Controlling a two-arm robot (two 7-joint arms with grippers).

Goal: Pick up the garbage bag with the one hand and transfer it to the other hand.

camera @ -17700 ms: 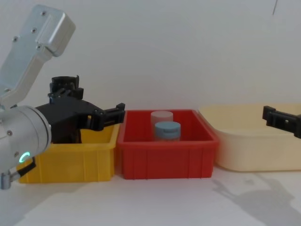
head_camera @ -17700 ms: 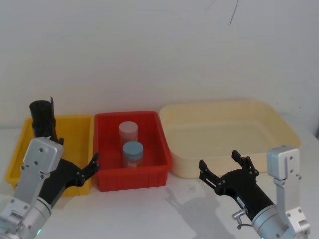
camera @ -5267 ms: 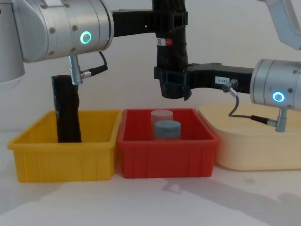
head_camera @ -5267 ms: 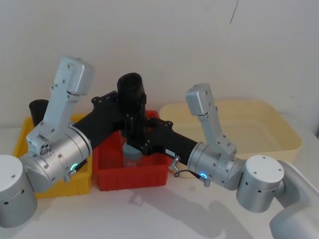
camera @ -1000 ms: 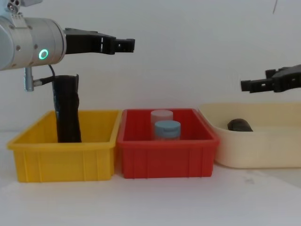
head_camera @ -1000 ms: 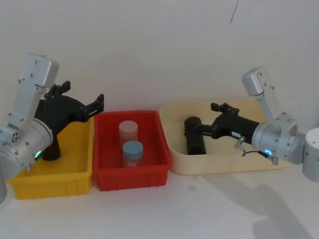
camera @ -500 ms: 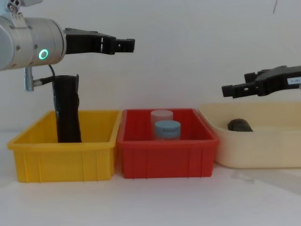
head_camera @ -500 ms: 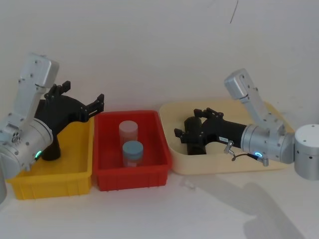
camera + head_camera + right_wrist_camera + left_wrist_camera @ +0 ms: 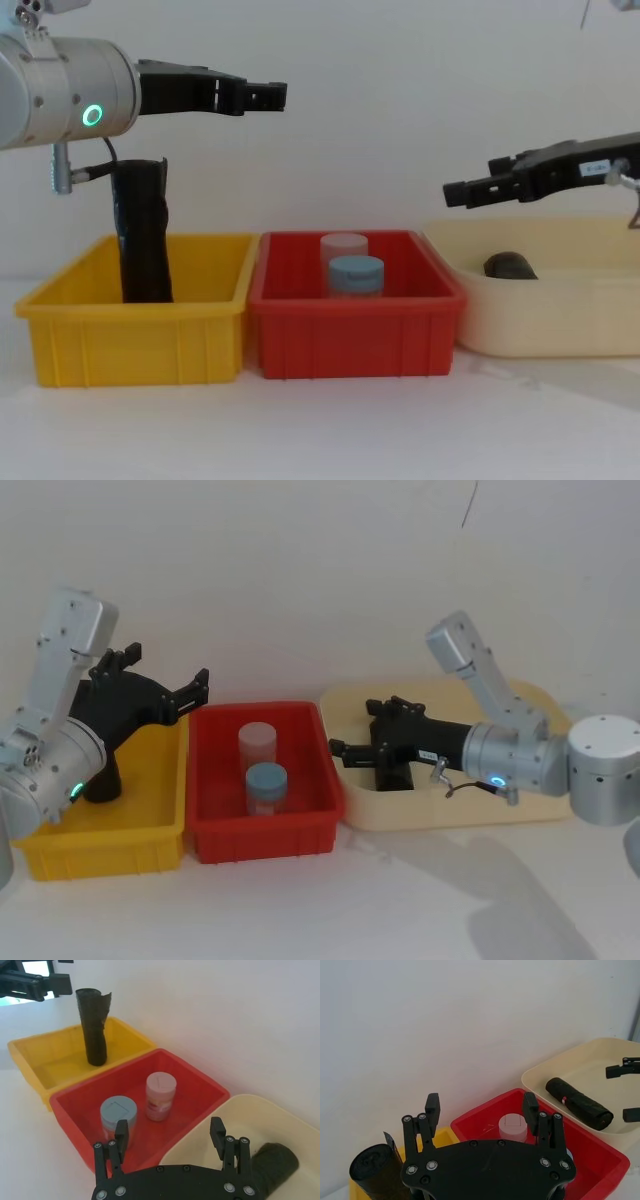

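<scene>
1. Right pincer (image 9: 352, 727) has swung across toward the robot's left over the last second. It was just a little further right over the cream tub (image 9: 450, 805), and now its tips poke out over the tub's rim next to the red bin (image 9: 265, 835).
2. It's spread wide with nothing between the fingers, which the right wrist view shows clearly. So it's empty.
3. Garbage bag (image 9: 577, 1104) hasn't budged in that time. It's lying on its side on the floor of the cream tub, red-and-white label band facing up, with the right arm passing above it and not touching as far as I can tell.
4. Left pincer (image 9: 165, 670) is right where it was, held high over the yellow bin (image 9: 110, 845), also wide open and empty. The plain black roll (image 9: 143, 235) stands upright in that bin below it.
5. Two jars (image 9: 260, 765) sit untouched in the red bin.
6. My read: the hand-to-hand pass looks finished, since the bag ended up on the right side and got let go in the tub. The sideways swing looks like the arm clearing out rather than lining up another grab, but that's a guess.
7. Only risk I'd flag is the arm clipping the bag or the tub rim on the way.
</scene>
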